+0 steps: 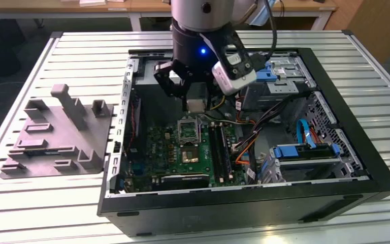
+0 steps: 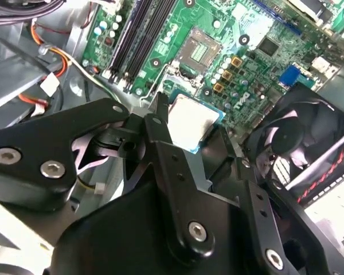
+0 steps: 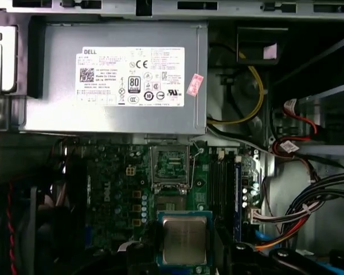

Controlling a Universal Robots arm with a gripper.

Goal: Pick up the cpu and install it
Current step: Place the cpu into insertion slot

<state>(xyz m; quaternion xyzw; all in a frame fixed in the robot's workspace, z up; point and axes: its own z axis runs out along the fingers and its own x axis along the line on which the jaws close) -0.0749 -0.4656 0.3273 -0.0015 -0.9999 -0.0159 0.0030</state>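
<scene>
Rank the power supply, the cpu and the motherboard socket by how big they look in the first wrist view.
The power supply: clearly largest.
The cpu and the socket: about alike; the cpu sits nearer the camera, so I won't rank them.

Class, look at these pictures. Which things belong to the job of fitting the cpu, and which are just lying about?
In the job: gripper, shut on the cpu; socket on the green board.
Just lying about: grey plastic fixture; power supply box; fan; cables.
</scene>
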